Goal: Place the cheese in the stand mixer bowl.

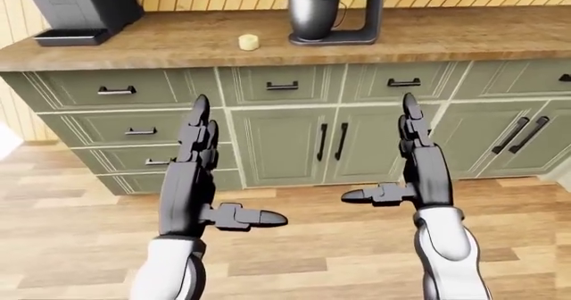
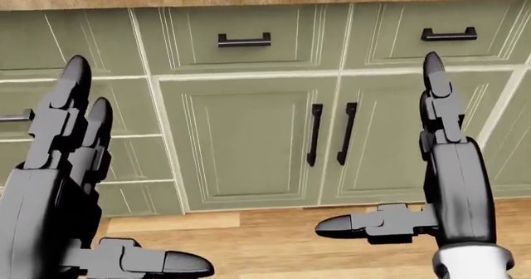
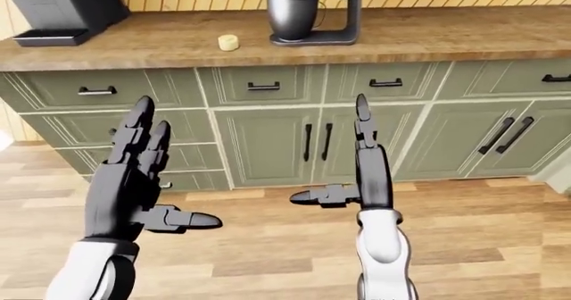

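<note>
Where cabinets [image 1: 286, 146] end, wooden countertop [image 1: 179, 42].

I counted one piece of cheese [image 1: 249, 42] on the counter [image 1: 179, 42], one mixer [image 1: 361, 12] with one bowl [image 1: 312, 13], and one coffee machine [image 1: 75, 9]. Two hands were raised, the left hand [image 1: 192, 173] and the right hand [image 1: 420, 166], each with three fingers. Under the counter I could make out at least four cabinet doors [image 1: 286, 146].
</note>
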Controlling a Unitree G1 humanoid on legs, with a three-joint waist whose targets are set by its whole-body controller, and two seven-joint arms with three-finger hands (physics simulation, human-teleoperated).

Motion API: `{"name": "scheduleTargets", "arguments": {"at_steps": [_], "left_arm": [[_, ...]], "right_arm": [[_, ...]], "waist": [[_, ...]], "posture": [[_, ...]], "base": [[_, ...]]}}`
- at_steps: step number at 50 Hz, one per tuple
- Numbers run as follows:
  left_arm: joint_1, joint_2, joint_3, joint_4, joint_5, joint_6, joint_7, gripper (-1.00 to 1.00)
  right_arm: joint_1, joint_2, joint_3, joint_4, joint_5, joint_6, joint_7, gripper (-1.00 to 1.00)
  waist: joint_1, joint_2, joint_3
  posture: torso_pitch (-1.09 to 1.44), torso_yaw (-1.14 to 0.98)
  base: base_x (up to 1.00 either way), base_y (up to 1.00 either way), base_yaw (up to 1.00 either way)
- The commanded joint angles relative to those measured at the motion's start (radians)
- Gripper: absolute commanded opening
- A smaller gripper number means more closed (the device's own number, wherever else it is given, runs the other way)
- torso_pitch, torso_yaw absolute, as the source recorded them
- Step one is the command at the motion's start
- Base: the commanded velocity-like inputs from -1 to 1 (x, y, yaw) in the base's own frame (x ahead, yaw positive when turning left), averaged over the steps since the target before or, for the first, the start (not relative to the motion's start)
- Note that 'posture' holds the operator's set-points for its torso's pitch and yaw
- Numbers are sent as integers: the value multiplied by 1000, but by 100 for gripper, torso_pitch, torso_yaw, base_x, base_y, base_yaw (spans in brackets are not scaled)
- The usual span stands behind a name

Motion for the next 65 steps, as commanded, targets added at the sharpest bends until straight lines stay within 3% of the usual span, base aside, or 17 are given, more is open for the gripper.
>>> {"name": "scheduleTargets", "arguments": {"at_steps": [1,7,10,11,15,23,27,28,30,35,38,47,51,52,60,63,65], "left_arm": [[-19,4,11,-43,4,-30,5,100],[-26,4,18,-40,1,-28,3,100],[-24,4,19,-42,0,-29,3,100],[-18,4,16,-45,2,-31,4,100],[-20,4,18,-39,0,-33,3,100],[-23,4,23,-42,-3,-30,3,100],[-22,5,22,-45,-1,-29,4,100],[-18,5,19,-49,0,-29,4,100],[-19,4,20,-50,-1,-28,4,100],[-24,5,24,-46,-3,-27,3,100],[-16,5,22,-48,-1,-32,4,100],[-18,4,24,-52,-2,-28,4,100],[-25,5,26,-52,-1,-23,4,100],[-25,5,25,-51,-1,-24,4,100],[-24,5,25,-55,-1,-20,4,100],[-25,6,26,-55,0,-20,4,100],[-24,6,26,-53,0,-22,4,100]], "right_arm": [[-26,0,9,-41,0,-25,-1,100],[-24,-1,12,-28,3,-34,3,100],[-19,1,16,-43,4,-50,7,100],[-18,2,15,-45,5,-51,7,100],[-18,2,14,-40,2,-48,6,100],[-17,3,15,-43,0,-46,7,100],[-17,3,16,-47,-2,-42,7,100],[-17,2,14,-44,0,-44,8,100],[-18,2,13,-40,1,-47,7,100],[-16,3,16,-44,-1,-44,7,100],[-17,2,16,-43,-2,-44,9,100],[-19,2,18,-37,-4,-43,11,100],[-18,2,17,-40,-4,-41,13,100],[-19,3,18,-41,-5,-40,12,100],[-20,3,20,-44,-7,-37,13,100],[-20,3,20,-44,-8,-37,13,100],[-19,3,21,-44,-8,-38,13,100]], "waist": [[5,-10,-20],[5,52,-6],[-1,147,-18],[8,95,-1],[21,63,-37],[31,42,-3],[26,-24,-10],[17,11,-2],[23,3,-1],[24,54,7],[20,131,-10],[32,63,1],[34,-32,-22],[22,10,-12],[23,57,8],[19,130,-9],[30,112,-7]], "posture": [[0,0],[0,0],[0,0],[0,0],[0,0],[0,0],[0,0],[0,0],[0,0],[0,0],[0,0],[0,0],[0,0],[0,0],[0,0],[0,0],[0,0]], "base": [[0,41,0],[0,40,0],[0,0,0],[0,0,0],[3,0,0],[11,0,0],[11,0,0],[11,0,0],[11,0,0],[12,0,0],[11,0,0],[11,0,0],[12,0,0],[12,0,0],[12,0,0],[11,0,0],[12,0,0]]}}
